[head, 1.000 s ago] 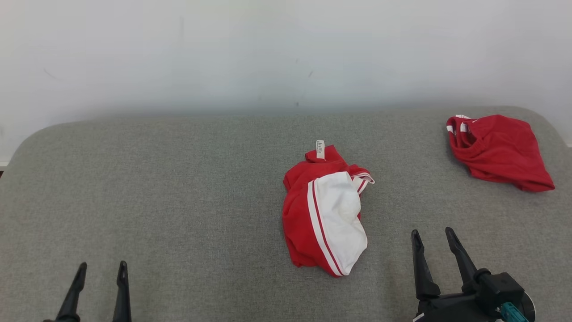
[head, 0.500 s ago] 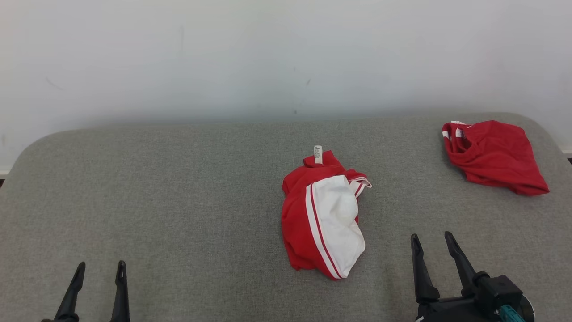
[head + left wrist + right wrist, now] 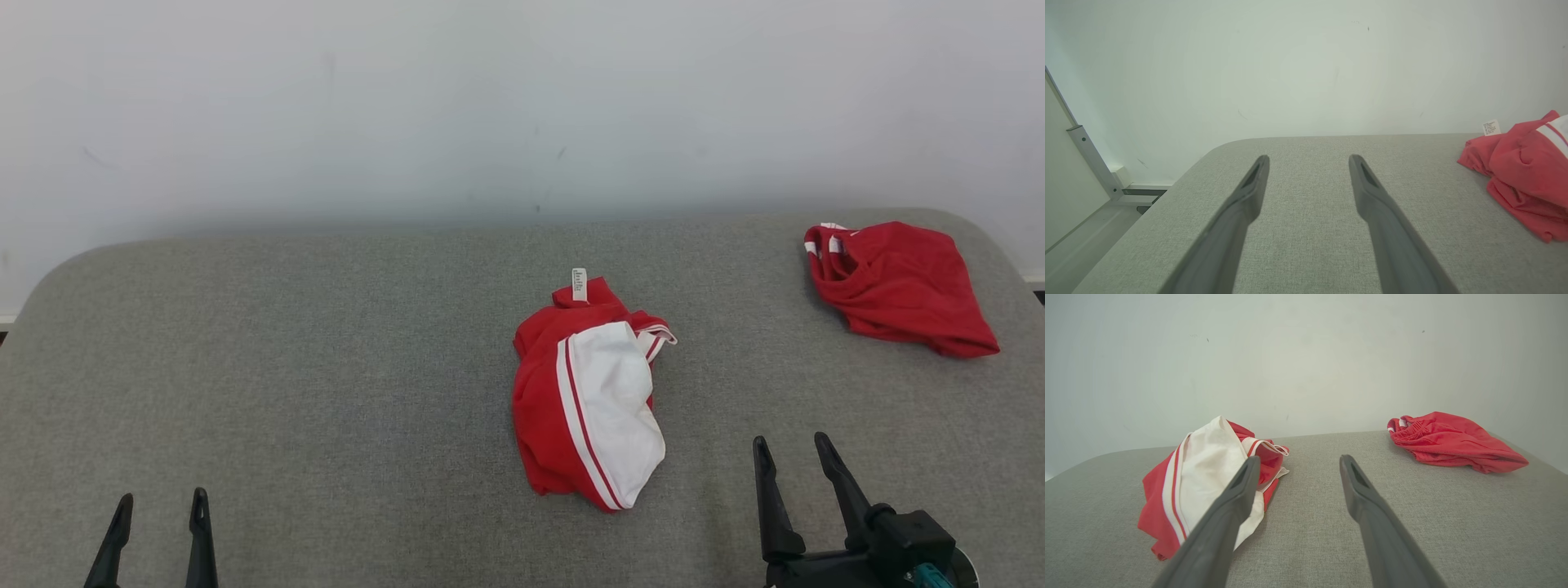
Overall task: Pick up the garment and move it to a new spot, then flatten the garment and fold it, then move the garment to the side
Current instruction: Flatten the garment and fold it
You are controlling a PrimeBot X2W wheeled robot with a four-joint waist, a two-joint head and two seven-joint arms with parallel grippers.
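A crumpled red garment (image 3: pixel 588 400) with a white panel and white stripes lies in a heap at the middle of the grey padded table (image 3: pixel 326 367), its small white label pointing to the far side. My right gripper (image 3: pixel 790 439) stands open near the front edge, a little to the right of the heap and apart from it. In the right wrist view the garment (image 3: pixel 1204 477) lies just left of the open right gripper (image 3: pixel 1299 458). My left gripper (image 3: pixel 162 496) is open at the front left, far from the cloth. In the left wrist view the left gripper (image 3: pixel 1309 157) is empty, and the garment (image 3: pixel 1523 171) lies at the right edge.
A second, mostly red garment (image 3: pixel 898 286) lies bunched at the table's far right corner, also seen in the right wrist view as a red garment (image 3: pixel 1453 441). A white wall (image 3: pixel 490 106) rises right behind the table. Past the table's left end stands a metal frame (image 3: pixel 1090 159).
The head camera has shifted slightly, so the whole picture sits lower. My left gripper has drawn back a little toward the lower left. Both garments lie as before.
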